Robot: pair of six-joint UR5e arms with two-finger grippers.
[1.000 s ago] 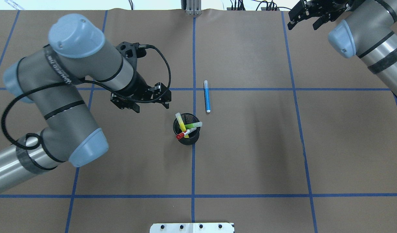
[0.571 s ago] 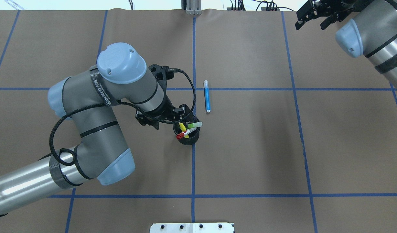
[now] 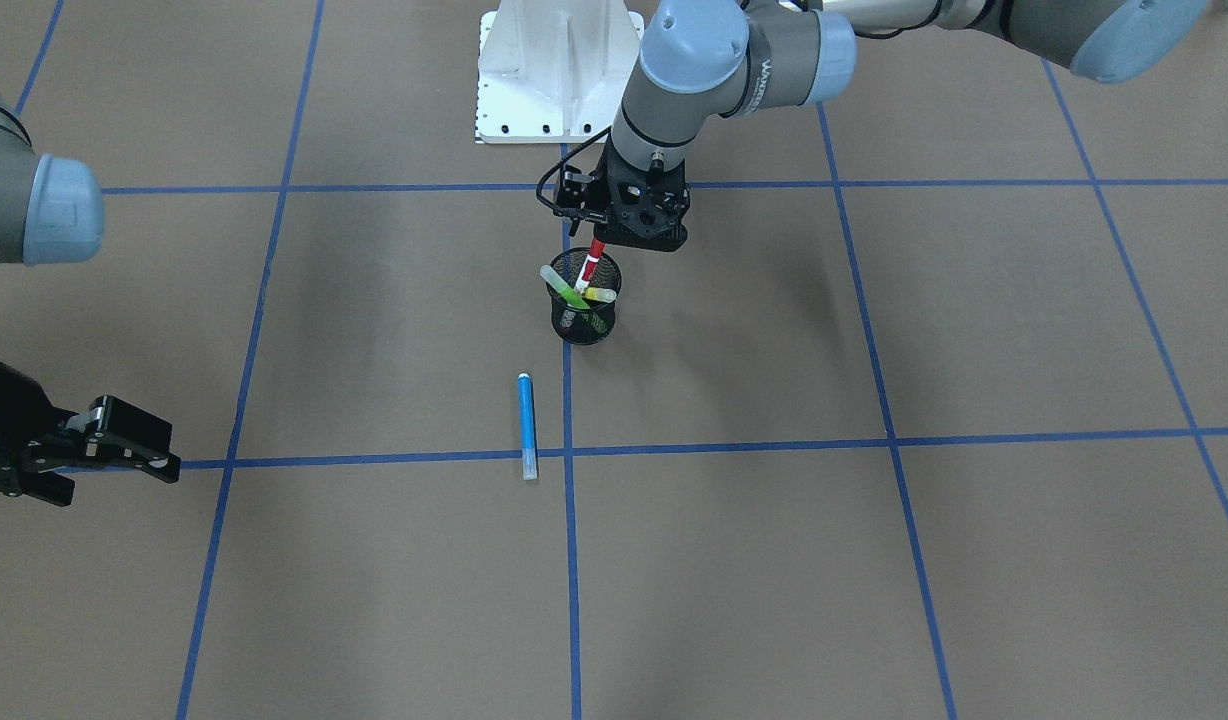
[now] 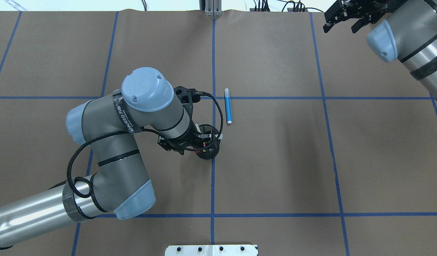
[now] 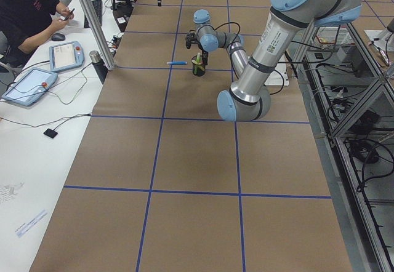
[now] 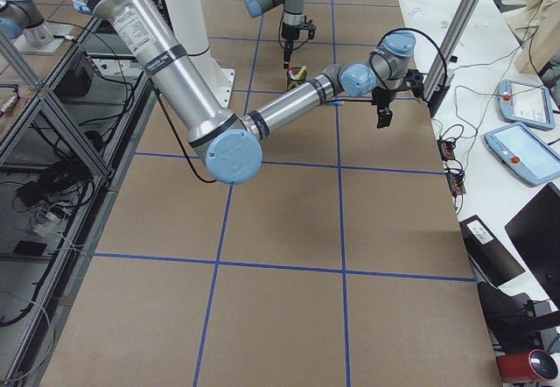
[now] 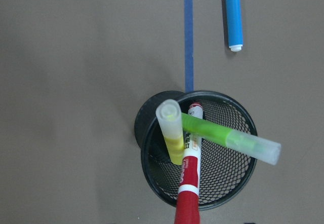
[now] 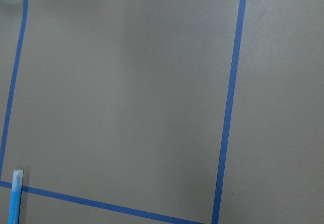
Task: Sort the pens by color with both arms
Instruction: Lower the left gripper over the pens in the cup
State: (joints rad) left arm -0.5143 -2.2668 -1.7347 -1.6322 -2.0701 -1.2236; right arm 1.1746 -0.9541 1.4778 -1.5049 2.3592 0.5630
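Observation:
A black mesh cup stands at the table's middle. It holds the neon green pen, the neon yellow pen and the white pen with red ends. My left gripper hangs open right over the cup, and the red cap reaches up to its underside. The blue pen lies flat on the table beyond the cup. My right gripper is open and holds nothing, far off at the table's far right corner.
Blue tape lines divide the brown table cover into squares. The white pedestal base stands on the robot's side. A person sits at a side table with tablets along the far edge.
My left arm has swung right and toward the cup, from beside it to straight above it. The right gripper has drawn slightly further to the far right. The pens lie as before.

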